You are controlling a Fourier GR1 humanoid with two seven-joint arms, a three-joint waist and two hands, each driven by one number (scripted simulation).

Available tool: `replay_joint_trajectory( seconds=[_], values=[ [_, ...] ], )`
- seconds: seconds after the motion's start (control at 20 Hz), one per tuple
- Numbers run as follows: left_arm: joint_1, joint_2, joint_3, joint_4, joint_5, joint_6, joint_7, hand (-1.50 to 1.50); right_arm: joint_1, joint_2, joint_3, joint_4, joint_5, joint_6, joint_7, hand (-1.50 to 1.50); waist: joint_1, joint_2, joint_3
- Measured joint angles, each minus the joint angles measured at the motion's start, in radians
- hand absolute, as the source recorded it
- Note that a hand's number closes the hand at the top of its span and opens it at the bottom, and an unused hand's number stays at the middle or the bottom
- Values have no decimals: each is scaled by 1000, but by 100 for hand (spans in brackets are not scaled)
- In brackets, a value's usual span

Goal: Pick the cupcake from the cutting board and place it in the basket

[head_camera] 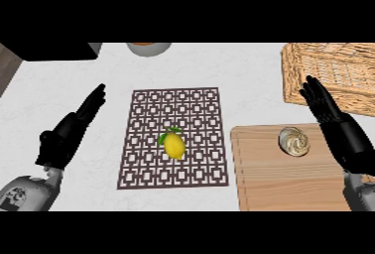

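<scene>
Lower right robot hand [338,130], fingers currently straight and spread, onto cupcake [294,140] at far edge of cutting board [271,188]; close around wrapper, lift clear, carry to basket [296,74] beyond. Left robot hand [70,131] open, resting beside patterned mat [147,149] with lemon [173,145]. Basket: nothing visible inside.

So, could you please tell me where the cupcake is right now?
In the head view the cupcake sits near the top edge of the cutting board at lower right, just left of the right hand and below the basket.
</scene>
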Motion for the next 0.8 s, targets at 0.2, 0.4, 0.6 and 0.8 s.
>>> replay_joint_trajectory(
  seconds=[0.2, 0.4, 0.6, 0.8],
  values=[
    [67, -32, 10, 64, 30, 11, 28, 0, -76, 12, -30, 49, -110, 108, -3, 150, 28, -9, -12],
    [151, -80, 18, 145, 82, 33, 82, 0, -160, 20, 11, 44, -191, 272, -26, 150, 66, -7, -17],
    [189, -103, 41, 137, 104, 57, 90, 0, -153, 80, 133, 14, -114, 318, -68, -150, 46, -23, -14],
    [230, -106, 64, 129, 114, 62, 71, 0, -149, 97, 204, -38, 41, 222, -17, -150, 26, -32, -13]
  ],
)
